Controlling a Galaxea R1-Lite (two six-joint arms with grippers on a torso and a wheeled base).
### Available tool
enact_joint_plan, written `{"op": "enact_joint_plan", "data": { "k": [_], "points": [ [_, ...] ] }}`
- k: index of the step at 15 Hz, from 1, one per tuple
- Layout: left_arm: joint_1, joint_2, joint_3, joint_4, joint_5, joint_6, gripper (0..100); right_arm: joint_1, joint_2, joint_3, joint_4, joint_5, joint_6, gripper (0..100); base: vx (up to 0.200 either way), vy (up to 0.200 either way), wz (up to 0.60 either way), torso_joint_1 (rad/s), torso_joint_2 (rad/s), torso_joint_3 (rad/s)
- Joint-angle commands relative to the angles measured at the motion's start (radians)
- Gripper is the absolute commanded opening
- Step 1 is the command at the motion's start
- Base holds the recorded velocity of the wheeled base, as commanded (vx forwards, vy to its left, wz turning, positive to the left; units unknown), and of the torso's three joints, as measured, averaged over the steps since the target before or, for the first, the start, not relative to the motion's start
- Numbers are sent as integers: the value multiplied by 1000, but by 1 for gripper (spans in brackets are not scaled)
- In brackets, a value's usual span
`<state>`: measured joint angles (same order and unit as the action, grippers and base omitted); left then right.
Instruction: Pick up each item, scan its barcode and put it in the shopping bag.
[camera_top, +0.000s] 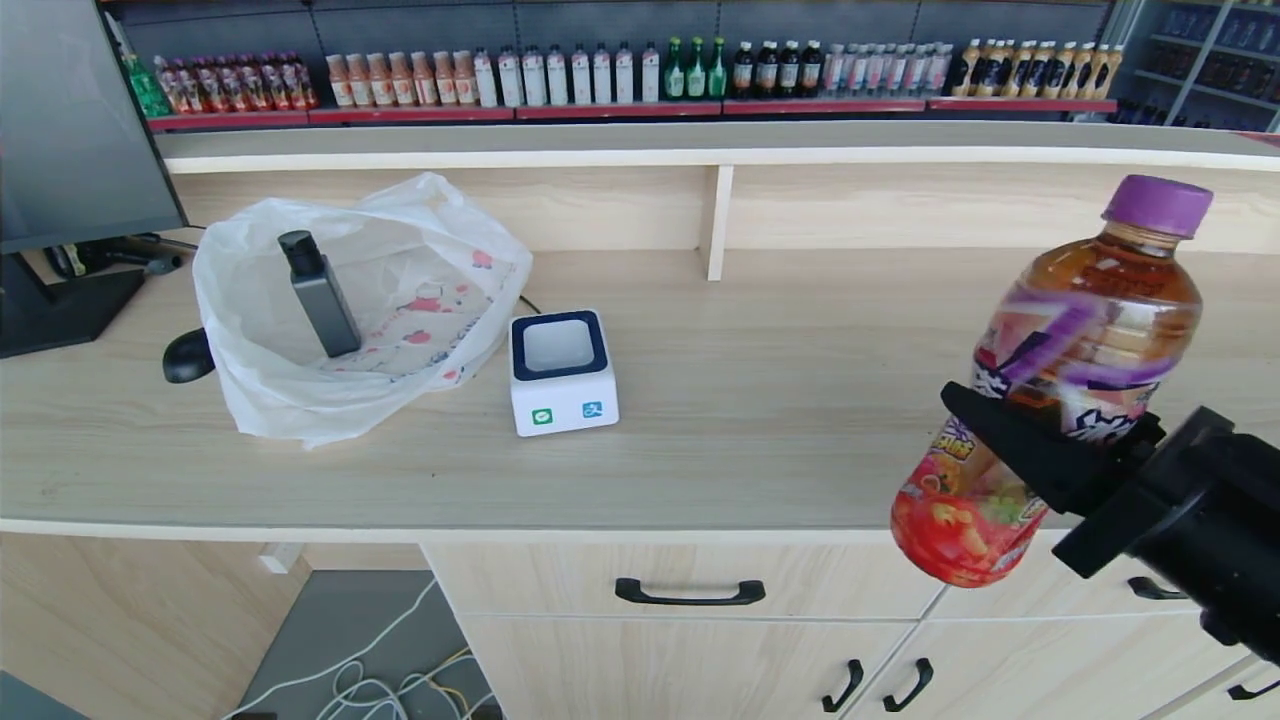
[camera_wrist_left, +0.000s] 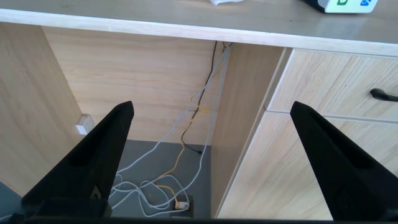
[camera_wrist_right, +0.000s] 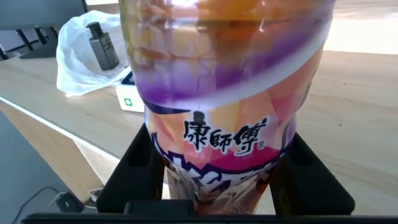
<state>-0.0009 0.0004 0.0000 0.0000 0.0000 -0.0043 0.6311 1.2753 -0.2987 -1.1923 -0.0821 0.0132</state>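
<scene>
bottle (camera_top: 1100, 320) tilted, in the air off the counter edge at my 4 o'clock | right gripper (camera_top: 1020, 450) clamped round its lower label | scanner (camera_top: 562, 370) at its 9 o'clock: I'd turn the barcode squarely to the window | shopping bag (camera_top: 260, 400) at the scanner's 9 o'clock | left gripper (camera_wrist_left: 211, 155) spread wide, holding nothing

Our left gripper (camera_wrist_left: 211, 107) spread wide below the counter edge (camera_wrist_left: 155, 28), cables (camera_wrist_left: 189, 111) in the recess, drawer handle (camera_wrist_left: 384, 94), perhaps the scanner's corner (camera_wrist_left: 342, 5) above

A monitor (camera_top: 70, 120) and a black mouse (camera_top: 187, 355) sit left on the counter (camera_top: 800, 400).
</scene>
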Motion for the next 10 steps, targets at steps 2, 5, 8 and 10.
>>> {"op": "enact_joint_plan", "data": {
  "k": [2,5,8,10],
  "points": [
    [1,0,0,0,0,0,100,36,-139,107,0,2,-47,0,0,0,0,0,0,0],
    [-1,0,0,0,0,0,100,59,-175,104,-1,4,-67,0,0,0,0,0,0,0],
    [1,0,0,0,0,0,100,61,-197,102,0,5,-104,0,0,0,0,0,0,0],
    [1,0,0,0,0,0,100,70,-195,93,0,21,-144,0,0,0,0,0,0,0]
  ]
}}
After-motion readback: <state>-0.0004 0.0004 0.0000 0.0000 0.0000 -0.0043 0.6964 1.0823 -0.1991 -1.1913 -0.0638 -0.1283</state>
